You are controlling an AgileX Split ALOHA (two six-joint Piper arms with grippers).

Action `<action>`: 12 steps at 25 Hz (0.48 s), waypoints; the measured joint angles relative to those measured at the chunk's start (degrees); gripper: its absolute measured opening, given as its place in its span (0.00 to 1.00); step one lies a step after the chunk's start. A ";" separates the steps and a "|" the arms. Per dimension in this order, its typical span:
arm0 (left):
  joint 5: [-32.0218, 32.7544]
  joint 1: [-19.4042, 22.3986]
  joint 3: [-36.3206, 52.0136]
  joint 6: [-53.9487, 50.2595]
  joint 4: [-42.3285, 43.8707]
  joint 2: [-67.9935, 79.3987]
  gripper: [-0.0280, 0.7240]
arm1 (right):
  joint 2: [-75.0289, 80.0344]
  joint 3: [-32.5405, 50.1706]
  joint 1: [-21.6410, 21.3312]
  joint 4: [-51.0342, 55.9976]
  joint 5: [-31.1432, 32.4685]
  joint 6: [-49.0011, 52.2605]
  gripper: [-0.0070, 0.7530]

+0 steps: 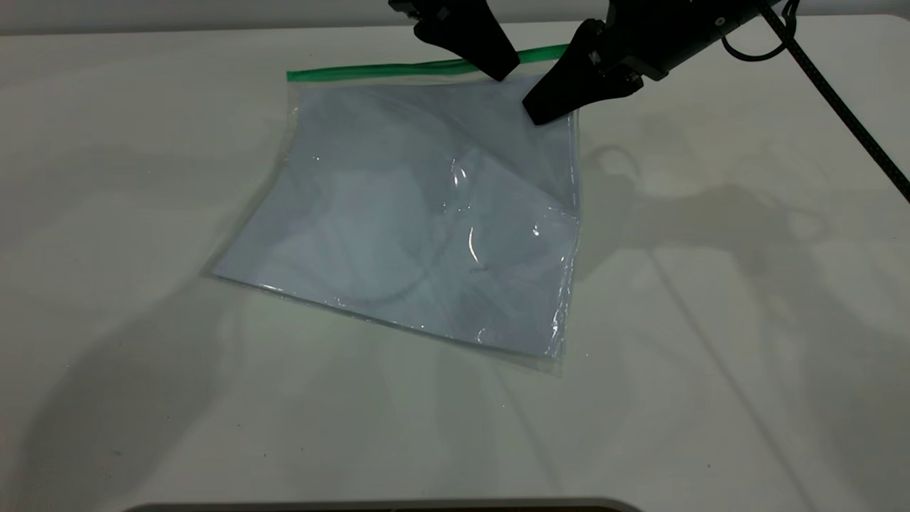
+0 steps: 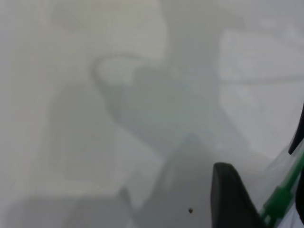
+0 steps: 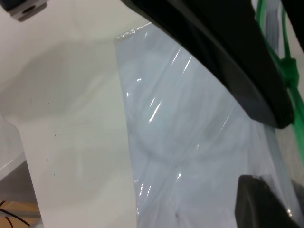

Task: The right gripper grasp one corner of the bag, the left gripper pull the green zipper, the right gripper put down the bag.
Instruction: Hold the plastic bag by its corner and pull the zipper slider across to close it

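A clear plastic bag [image 1: 419, 220] is lying on the white counter [image 1: 711, 320], a little left of the middle and toward the far side. It is sitting skewed: the green zipper [image 1: 398, 69] is running left to right along the far edge, rising slightly at its right end, while the near edge is slanting from the left down toward the near right. The bag's far right part is lifting off the counter, and a crease is running across the plastic from there.

The right hand [image 1: 551, 107], black with a braided cable [image 1: 846, 107] trailing off to the right, is reaching in from the far right. Its tapered tip is pointing down and left, lying against the bag just beside the corner [image 1: 566, 53] where the green strip ends. In the right wrist view the two black wedges are standing apart with clear plastic stretching between them, and I cannot tell whether they are pinching it.

The left hand [image 1: 490, 60] is coming down from the far edge just left of the right hand, its tip pointing down and right and meeting the zipper line. In the left wrist view a black finger [image 2: 232, 199] is sitting right beside the green strip; this hand is partly open.

Soft shadows of both arms are falling across the counter to the right of the bag.
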 joint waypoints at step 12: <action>0.66 -0.02 0.00 0.00 -0.04 0.00 0.27 | 0.00 0.00 0.00 0.00 0.14 -0.12 0.06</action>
